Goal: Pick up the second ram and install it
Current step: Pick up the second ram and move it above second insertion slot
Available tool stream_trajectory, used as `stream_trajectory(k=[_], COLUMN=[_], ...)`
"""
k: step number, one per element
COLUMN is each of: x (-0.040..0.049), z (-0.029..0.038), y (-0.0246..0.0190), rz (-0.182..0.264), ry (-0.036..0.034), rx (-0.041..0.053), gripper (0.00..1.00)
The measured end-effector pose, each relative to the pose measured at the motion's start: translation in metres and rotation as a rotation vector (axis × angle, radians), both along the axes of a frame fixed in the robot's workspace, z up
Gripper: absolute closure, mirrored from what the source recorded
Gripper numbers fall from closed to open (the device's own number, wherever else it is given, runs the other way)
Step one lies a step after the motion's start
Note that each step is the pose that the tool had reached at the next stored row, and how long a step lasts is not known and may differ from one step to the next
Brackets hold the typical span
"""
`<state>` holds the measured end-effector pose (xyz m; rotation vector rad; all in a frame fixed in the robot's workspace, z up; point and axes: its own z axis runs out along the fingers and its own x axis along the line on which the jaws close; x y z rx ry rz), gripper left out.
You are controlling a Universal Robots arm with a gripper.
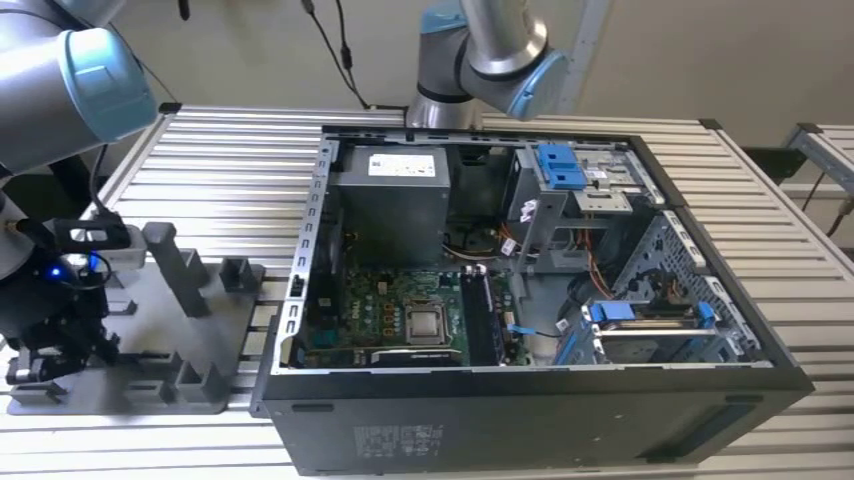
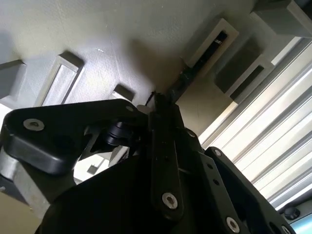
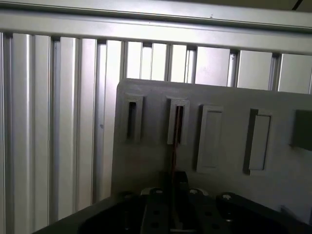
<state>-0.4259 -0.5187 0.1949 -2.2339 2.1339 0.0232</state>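
Claw clamped on 2nd ram, far end in slot at tray edge. Pick underway, motherboard install not done.

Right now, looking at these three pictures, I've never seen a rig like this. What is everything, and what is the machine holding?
It is a robot arm with a two-finger gripper. The exterior view looks from off the arm: an open computer case sits on a slatted metal table, with a grey tray of holder blocks on the exterior view's left. Both wrist views ride on the arm and look past the gripper at that tray. The gripper appears shut on the second ram, a thin memory stick seen edge-on, standing in a tray slot.
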Motion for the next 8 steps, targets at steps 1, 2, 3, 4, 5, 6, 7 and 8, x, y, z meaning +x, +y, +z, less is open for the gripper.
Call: stream_trajectory(k=[1, 2, 3, 4, 5, 6, 7, 8], x=[0.0, 0.0, 0.0, 0.0, 0.0, 0.0, 0.0, 0.0], z=[0.0, 0.0, 0.0, 0.0, 0.0, 0.0, 0.0, 0.0], y=[0.0, 0.0, 0.0, 0.0, 0.0, 0.0, 0.0, 0.0], rz=[0.0, 0.001, 0.001, 0.001, 0.002, 0.002, 0.002, 0.002], ry=[0.0001, 0.0001, 0.0001, 0.0, 0.0, 0.0, 0.0, 0.0001], rx=[0.0001, 0.0001, 0.0, 0.0, 0.0, 0.0, 0.0, 0.0], gripper=[0.79, 0.85, 0.85, 0.86, 0.86, 0.86, 0.86, 0.86])
